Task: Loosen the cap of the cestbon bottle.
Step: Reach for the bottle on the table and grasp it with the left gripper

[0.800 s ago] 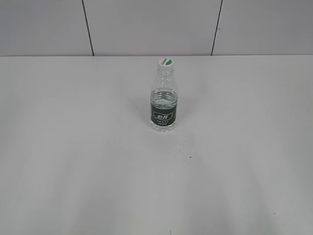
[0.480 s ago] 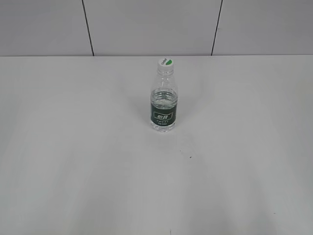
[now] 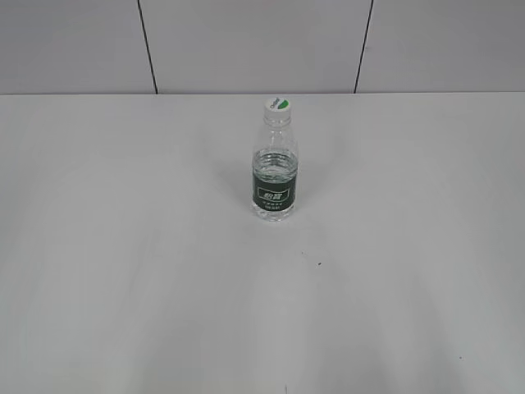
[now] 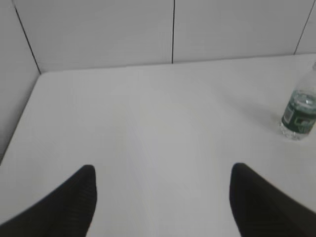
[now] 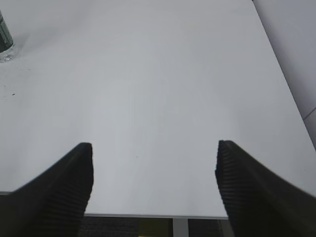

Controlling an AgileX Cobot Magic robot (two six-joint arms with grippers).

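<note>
The cestbon bottle [image 3: 274,168] stands upright near the middle of the white table, clear with a dark green label band. Its white cap [image 3: 276,105] with a green half-circle sits on top. The bottle also shows at the right edge of the left wrist view [image 4: 298,116] and its base at the top left corner of the right wrist view [image 5: 5,42]. My left gripper [image 4: 163,170] is open and empty, far left of the bottle. My right gripper [image 5: 154,148] is open and empty over the table's near edge, far right of the bottle. Neither gripper shows in the exterior view.
The white table [image 3: 123,246] runs back to a grey panelled wall [image 3: 246,41]. In the left wrist view a side wall [image 4: 12,74] bounds the table's left. The table's front edge [image 5: 153,216] lies just under my right gripper.
</note>
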